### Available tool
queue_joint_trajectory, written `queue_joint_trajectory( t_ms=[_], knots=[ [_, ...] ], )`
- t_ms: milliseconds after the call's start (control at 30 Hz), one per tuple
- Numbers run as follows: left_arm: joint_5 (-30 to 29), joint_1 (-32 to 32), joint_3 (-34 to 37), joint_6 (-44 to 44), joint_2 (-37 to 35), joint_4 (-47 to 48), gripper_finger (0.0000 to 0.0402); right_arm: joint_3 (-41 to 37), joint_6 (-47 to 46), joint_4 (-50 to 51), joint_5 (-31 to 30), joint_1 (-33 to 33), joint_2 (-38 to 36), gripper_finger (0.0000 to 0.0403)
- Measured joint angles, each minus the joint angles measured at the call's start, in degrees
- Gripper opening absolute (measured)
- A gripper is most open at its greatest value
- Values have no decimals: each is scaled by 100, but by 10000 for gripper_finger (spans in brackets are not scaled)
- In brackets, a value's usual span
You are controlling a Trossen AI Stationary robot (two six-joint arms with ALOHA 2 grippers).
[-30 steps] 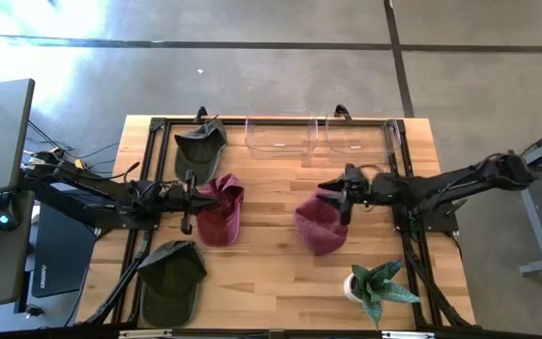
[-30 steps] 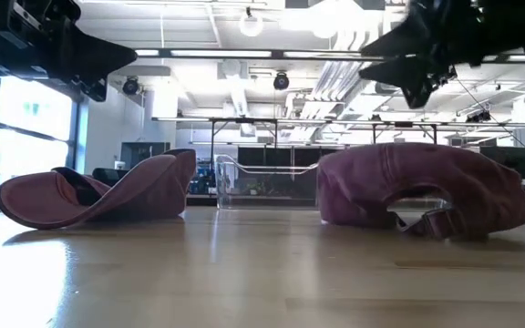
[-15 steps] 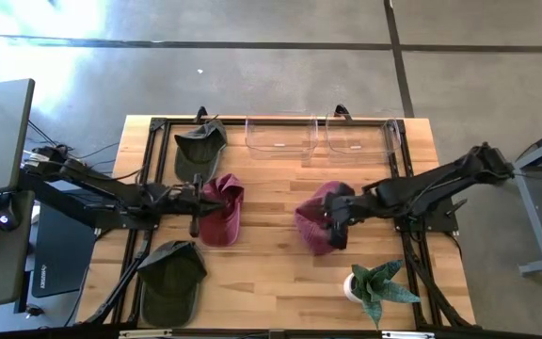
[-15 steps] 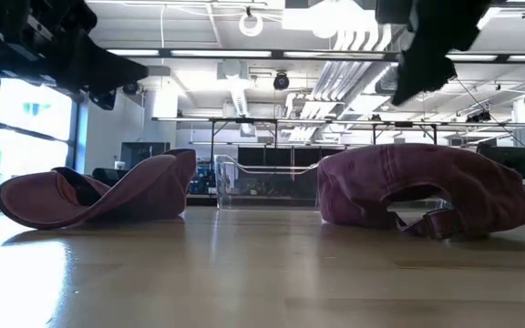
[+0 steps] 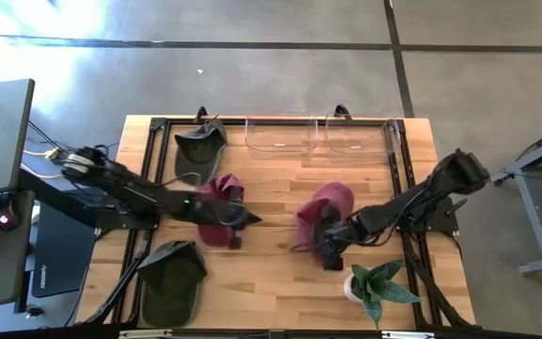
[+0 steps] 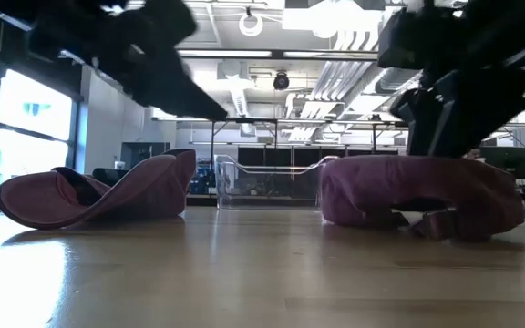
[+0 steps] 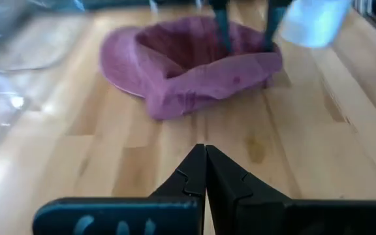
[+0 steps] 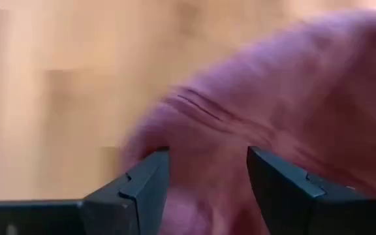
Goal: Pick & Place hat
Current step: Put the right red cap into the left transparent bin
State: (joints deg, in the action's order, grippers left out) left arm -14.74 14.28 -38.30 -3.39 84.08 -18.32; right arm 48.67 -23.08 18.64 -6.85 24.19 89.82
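Low over the right maroon hat point(image 5: 326, 209), right fingers point(image 8: 136, 189) seemingly straddle it; left fingers point(image 7: 191, 176) closed.

Two clear bins point(image 5: 318, 135), a potted plant point(image 5: 376, 289), a wooden table point(image 5: 271, 273).

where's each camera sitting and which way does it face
High: overhead, looking straight down on the table; both arms show.
Low: at tabletop height, looking level past the right maroon hat; both arms overhead.
Left wrist: behind the shut left gripper.
Right wrist: over the open right gripper at that hat.
All four views share it.
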Motion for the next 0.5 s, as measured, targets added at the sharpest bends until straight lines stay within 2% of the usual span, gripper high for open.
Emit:
queue_joint_trajectory(
  t_ms=[100,200,333,500],
  knots=[
    [291,0,-740,13,589,614,0,-12,367,-608,778,95,293,174],
    [606,43,-1342,172,1119,1090,0,43,377,-637,876,203,398,160],
    [409,247,-1832,560,1673,1160,0,313,189,-128,639,415,240,148],
    [-85,391,-2114,813,1923,1234,0,694,-348,958,-114,722,-108,145]
  ],
)
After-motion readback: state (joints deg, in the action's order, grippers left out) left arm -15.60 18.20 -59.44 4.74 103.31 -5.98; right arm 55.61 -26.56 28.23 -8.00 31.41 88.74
